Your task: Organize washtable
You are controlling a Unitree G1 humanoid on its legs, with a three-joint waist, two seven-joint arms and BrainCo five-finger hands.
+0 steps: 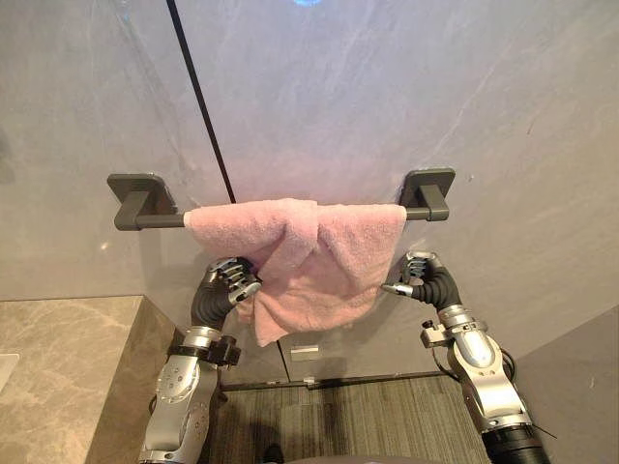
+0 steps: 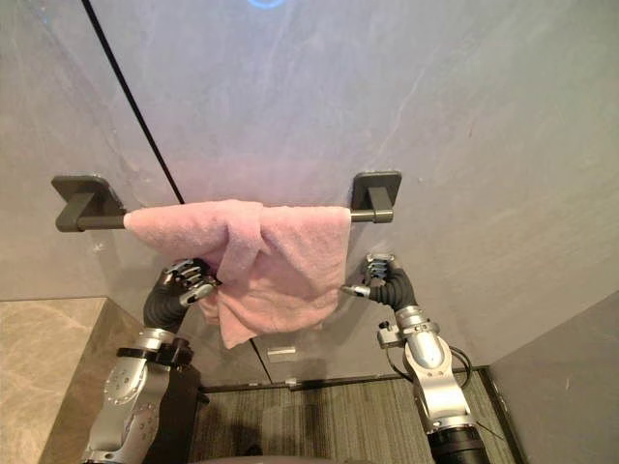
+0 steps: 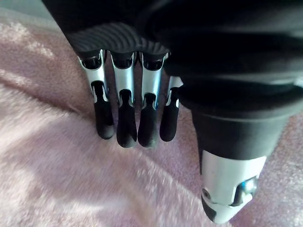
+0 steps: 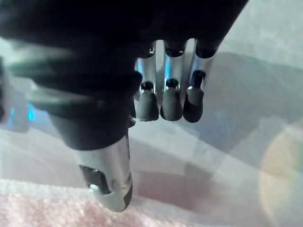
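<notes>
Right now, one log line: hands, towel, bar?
towel: pink, draped bunched over wall bar | left hand: open, fingers on towel's left edge | right hand: open, beside right edge, holding nothing

The middle of the towel bar [image 1: 160, 220] is buried under the pink towel [image 1: 319, 261], and what sticks out is its ends at 9 and 3 o'clock. The stone counter [image 1: 68, 358] at 8 o'clock runs off the left and bottom edges. A blue glow [image 1: 308, 2] at 12 o'clock is clipped by the top edge. The pale plate [image 1: 304, 352] on the wall beneath the towel is too small to make out. Past the right hand [image 4: 111, 175], the towel is cut to a pink strip.
</notes>
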